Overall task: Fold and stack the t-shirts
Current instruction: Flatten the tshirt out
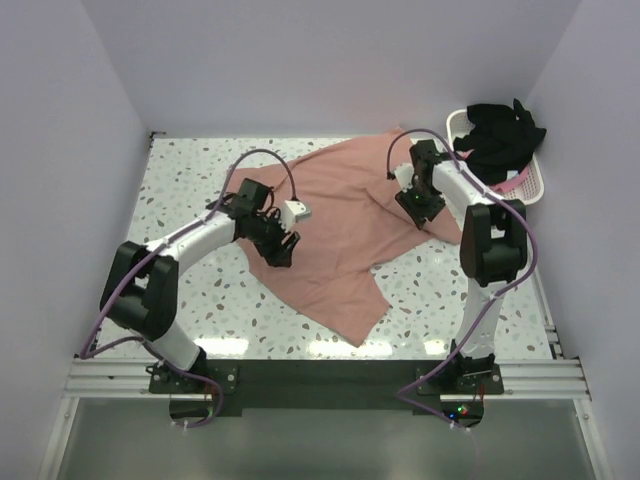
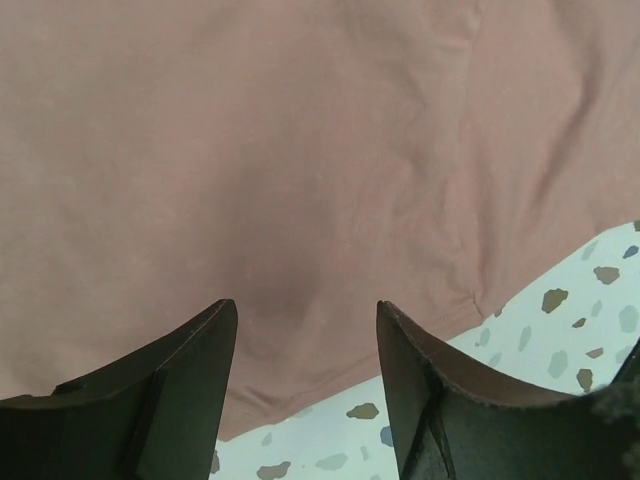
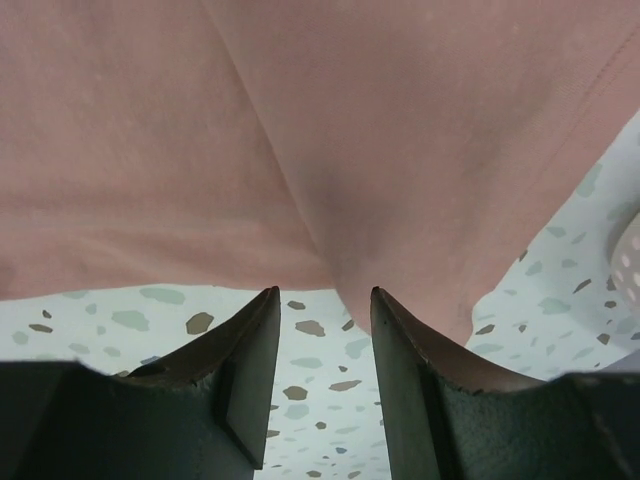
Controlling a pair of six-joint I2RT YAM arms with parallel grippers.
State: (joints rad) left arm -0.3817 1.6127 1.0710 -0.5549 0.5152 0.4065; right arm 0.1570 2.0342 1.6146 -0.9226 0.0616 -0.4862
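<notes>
A dusty salmon-pink t-shirt [image 1: 345, 215] lies spread and rumpled across the middle of the speckled table. My left gripper [image 1: 281, 247] hovers over its left hem, open, with only cloth and table showing between the fingers [image 2: 200, 370]. My right gripper [image 1: 420, 207] is over the shirt's right edge near a sleeve, open too, with nothing between its fingers [image 3: 250, 350]. The same pink cloth fills the left wrist view [image 2: 300, 150] and the right wrist view [image 3: 300, 130]. A black t-shirt [image 1: 500, 135] is heaped in the basket, with a strip of brighter pink t-shirt [image 1: 510, 185] under it.
The white lattice basket [image 1: 535, 185] stands at the back right corner against the wall. White walls close in the table on the left, back and right. Bare speckled tabletop [image 1: 190, 180] shows left of the shirt and along the near edge.
</notes>
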